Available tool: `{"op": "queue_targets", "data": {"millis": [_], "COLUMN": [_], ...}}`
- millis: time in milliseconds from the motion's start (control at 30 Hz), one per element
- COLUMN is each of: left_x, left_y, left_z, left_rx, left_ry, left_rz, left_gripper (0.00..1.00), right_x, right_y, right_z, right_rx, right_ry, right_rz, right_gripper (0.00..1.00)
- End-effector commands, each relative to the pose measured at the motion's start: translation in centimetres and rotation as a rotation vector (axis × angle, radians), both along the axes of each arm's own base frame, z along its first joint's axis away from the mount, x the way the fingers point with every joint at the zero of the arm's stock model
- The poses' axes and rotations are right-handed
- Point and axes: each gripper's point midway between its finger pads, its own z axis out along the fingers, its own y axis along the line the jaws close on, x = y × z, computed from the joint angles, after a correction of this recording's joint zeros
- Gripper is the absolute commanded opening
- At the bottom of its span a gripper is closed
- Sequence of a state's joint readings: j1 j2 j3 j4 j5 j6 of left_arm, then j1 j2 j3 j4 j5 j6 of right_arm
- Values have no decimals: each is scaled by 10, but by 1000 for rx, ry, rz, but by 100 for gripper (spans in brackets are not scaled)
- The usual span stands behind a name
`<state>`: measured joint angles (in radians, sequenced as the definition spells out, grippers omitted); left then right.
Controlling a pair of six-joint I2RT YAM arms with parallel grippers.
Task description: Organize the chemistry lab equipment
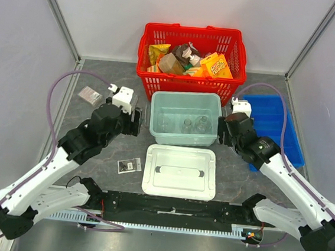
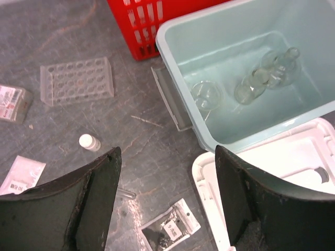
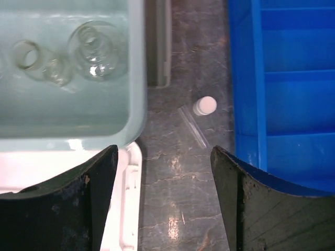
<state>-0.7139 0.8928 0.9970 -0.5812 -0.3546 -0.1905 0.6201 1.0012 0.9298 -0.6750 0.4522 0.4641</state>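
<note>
Counter (image 1: 233, 179): grey, carrying a teal bin (image 1: 187, 94), white lid (image 1: 180, 172) lying in front.
Flasks (image 2: 251, 83): three sitting inside the bin.
Well plate (image 2: 77, 80), vial (image 2: 89, 142), packet (image 2: 170, 228): lying left of the bin.
Second vial (image 3: 204, 105): lying between bin and blue tray (image 3: 282, 78).
Left end effector (image 2: 166, 157): hanging open, gripping nothing.
Right end effector (image 3: 164, 154): hanging open, gripping nothing.

Top camera looks down from behind; both wrist cameras peer closely down, sharing the pale bin (image 2: 220, 36)

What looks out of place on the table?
Nothing looks spilled or broken. Loose outside the green bin: one white vial beside the blue tray; a second vial, the well plate and a packet to its left. Lid lies off, in front.
</note>
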Motion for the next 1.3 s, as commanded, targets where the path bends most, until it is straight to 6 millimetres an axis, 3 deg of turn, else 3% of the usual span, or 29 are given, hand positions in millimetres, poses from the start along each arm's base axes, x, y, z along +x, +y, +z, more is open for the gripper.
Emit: {"op": "queue_targets", "data": {"millis": [0,167,533,767,1000,1267], "left_x": [3,-1,-2,-7,-8,-8], "left_y": [3,12,21,34,40,42], "left_z": [32,28,33,40,43,44], "left_rx": [-44,-52,-36,-57,-60,-63], "left_ry": [-197,-238,-252,-290,-304,-312], "left_rz": [-35,-22,8,52,76,89], "left_gripper": [78,77,74,73,73,73], "right_x": [15,28,47,60,61,62], "right_y": [-29,-58,-66,-60,-65,-69], "right_z": [7,-16,-44,-65,-96,-116], "right_rx": [-42,-58,-4,32,11,-15], "right_ry": [-30,55,135,163,213,250], "right_rz": [-142,-197,-199,-182,-196,-214], "right_gripper": [74,65,50,50,48,46]}}
